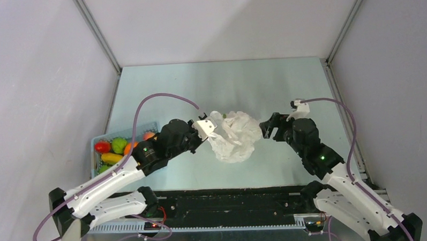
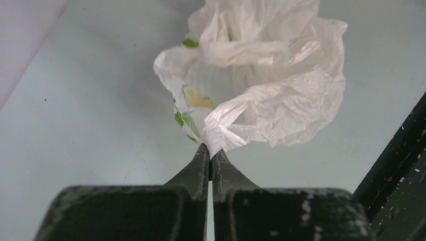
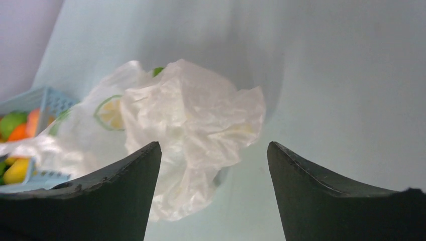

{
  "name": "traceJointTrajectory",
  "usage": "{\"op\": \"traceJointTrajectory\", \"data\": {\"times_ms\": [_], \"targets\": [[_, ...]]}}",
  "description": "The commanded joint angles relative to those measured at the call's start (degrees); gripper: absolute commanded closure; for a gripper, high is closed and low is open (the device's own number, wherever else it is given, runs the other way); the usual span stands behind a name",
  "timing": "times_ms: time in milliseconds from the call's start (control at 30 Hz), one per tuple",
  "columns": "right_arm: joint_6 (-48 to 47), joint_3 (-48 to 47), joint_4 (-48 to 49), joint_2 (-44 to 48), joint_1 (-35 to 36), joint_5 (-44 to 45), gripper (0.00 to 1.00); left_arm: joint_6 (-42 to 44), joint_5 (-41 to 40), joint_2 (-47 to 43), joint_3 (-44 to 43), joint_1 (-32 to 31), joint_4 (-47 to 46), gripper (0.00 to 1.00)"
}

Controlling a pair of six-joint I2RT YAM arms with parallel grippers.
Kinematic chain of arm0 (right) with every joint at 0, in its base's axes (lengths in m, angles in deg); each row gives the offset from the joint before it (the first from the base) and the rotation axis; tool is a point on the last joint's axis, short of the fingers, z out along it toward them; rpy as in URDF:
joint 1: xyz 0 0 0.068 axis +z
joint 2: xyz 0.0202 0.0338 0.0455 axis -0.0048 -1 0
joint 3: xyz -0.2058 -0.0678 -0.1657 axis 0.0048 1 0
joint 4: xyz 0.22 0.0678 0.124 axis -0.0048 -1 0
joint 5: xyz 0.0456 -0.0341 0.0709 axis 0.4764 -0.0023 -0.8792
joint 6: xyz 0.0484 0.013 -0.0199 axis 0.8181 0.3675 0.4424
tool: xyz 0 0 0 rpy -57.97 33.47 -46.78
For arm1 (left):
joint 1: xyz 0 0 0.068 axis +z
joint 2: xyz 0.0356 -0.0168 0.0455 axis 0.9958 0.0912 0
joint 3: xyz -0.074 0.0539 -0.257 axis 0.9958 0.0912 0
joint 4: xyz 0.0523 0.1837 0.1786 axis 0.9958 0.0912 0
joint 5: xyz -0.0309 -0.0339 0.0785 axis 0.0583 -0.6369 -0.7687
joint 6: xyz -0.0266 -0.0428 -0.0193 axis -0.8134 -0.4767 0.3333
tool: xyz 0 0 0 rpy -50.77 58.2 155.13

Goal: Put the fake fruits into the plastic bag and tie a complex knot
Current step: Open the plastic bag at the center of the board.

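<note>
Left tool (image 2: 210, 150) grips the plastic bag (image 2: 281, 100); right tool (image 3: 213, 144) gapes wide just beside it.

I see a thin, crinkly, translucent plastic bag (image 1: 236, 137), a smooth matt counter (image 1: 199, 83) and glossy fruits (image 1: 111, 150) on the left.

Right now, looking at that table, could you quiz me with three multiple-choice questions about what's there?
1. Where are the fake fruits? A in the plastic bag; B in the blue basket; C on the floor.
2. What colour is the bag? A black; B plain red; C white with yellow-green prints.
3. What is the left gripper doing? A hanging open; B pinching the bag's edge; C holding a fruit.
Answers: 1 B, they lie in the basket; 2 C, crinkled white plastic with fruit-slice marks; 3 B, its jaws are shut on a gathered fold.
</note>
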Motion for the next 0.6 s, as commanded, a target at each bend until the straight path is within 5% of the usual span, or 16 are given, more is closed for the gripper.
{"op": "traceJointTrajectory", "data": {"times_ms": [0, 233, 567], "targets": [[-1.96, -5.88, -0.73, -3.1, 3.74, -6.42, 0.2, 0.71, -1.35, -1.38, 0.27, -0.7, -2.76, 1.0], [5.18, -6.27, 8.95, -12.5, 11.63, -16.47, 0.36, 1.16, -2.28, -1.89, 0.49, -1.14, -2.72, 1.0], [10.3, -6.19, 14.5, -22.71, 14.65, -18.61, 0.41, 1.39, -2.68, -2.58, 0.61, -1.46, -2.84, 1.0]]}}
